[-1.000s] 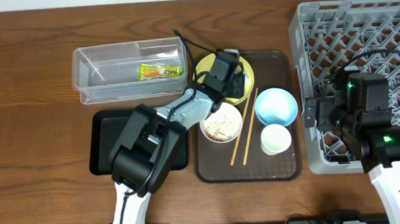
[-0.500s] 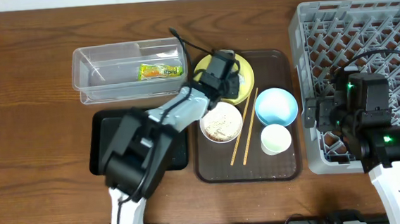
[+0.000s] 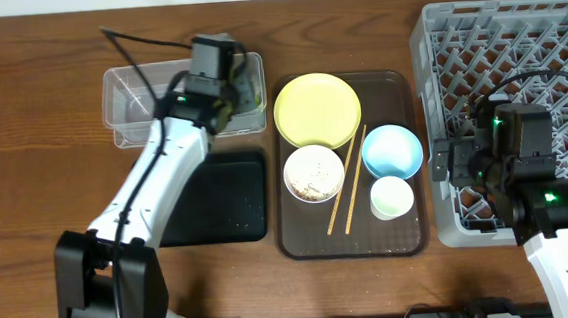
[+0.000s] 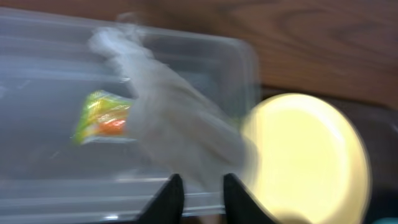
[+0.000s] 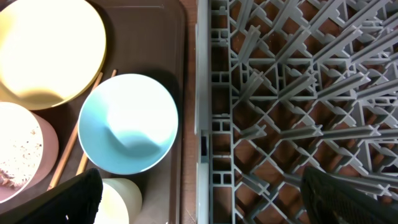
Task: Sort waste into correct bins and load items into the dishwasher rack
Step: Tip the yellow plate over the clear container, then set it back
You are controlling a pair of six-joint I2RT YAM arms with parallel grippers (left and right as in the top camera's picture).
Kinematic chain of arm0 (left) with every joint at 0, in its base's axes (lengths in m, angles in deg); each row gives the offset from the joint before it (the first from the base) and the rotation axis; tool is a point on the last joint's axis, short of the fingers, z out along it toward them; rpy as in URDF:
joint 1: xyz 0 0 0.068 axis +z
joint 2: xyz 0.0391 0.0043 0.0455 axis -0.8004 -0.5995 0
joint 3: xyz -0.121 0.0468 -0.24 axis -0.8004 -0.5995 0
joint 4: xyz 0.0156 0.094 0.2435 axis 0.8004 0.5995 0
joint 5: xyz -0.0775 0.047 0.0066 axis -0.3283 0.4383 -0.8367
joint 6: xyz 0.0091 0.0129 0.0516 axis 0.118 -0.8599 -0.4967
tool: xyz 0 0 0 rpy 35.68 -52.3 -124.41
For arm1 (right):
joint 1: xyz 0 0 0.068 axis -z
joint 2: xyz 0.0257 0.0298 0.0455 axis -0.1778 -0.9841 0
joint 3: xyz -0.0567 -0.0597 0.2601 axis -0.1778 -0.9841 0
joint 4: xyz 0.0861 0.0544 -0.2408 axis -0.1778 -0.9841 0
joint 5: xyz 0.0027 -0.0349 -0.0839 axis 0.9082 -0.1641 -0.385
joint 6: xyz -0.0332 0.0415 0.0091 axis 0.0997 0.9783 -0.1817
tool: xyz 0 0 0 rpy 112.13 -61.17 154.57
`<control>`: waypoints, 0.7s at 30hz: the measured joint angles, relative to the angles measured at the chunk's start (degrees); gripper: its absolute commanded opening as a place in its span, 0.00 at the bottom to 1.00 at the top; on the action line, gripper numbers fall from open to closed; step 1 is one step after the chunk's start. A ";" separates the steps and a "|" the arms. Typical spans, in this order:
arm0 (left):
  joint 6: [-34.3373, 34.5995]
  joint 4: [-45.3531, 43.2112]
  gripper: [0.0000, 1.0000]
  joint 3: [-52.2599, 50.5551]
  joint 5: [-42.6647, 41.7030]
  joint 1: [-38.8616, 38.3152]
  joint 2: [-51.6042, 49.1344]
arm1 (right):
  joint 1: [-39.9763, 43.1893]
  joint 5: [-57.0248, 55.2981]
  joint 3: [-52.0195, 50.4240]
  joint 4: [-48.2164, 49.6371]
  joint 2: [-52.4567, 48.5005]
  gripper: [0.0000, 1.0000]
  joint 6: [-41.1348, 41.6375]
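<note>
**Left gripper over the clear tub, right one spread at the rack**

Overhead, you see the left gripper (image 3: 226, 78) above the right end of the clear plastic tub (image 3: 125, 100) at the table's back left. The black tray (image 3: 216, 196) lies just in front of the tub. On the brown serving tray (image 3: 410, 236) sit the yellow plate (image 3: 318, 109), the white bowl (image 3: 289, 169) holding pale grains (image 3: 313, 181), the light blue bowl (image 3: 392, 151) and the white cup (image 3: 392, 198). The wooden chopsticks (image 3: 347, 180) slant between the bowls. The right gripper (image 3: 444, 158) hangs at the left edge of the grey dishwasher rack (image 3: 517, 52).

Left wrist (badly blurred): your fingers (image 4: 169, 196) stand slightly apart, letting go of a white scrap (image 4: 174, 118) that drops into the tub. The green-and-orange wrapper (image 4: 102, 118) lies inside the tub, and the plate is off to the right.

Right wrist: your fingers (image 5: 74, 199) are spread wide and hold nothing. They straddle the rack's rim, with the blue bowl just beside it on the tray.
</note>
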 measured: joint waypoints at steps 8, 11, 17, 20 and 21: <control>0.42 8.04 0.72 -0.02 0.35 0.83 2.10 | 0.00 0.00 0.00 0.02 0.00 0.99 0.00; 0.50 11.32 0.82 -0.02 0.13 -0.39 6.69 | 0.00 0.00 0.00 0.09 0.00 0.99 0.00; 0.66 12.44 0.80 0.02 -7.80 -2.95 14.49 | 0.00 0.00 0.00 0.13 0.00 0.99 0.00; 0.52 12.48 0.79 0.02 -9.31 -6.27 13.81 | 0.00 0.00 0.00 0.15 0.00 0.99 0.00; 0.52 12.39 0.79 0.02 -9.51 -7.98 12.90 | 0.00 0.00 0.00 0.15 0.00 0.99 0.00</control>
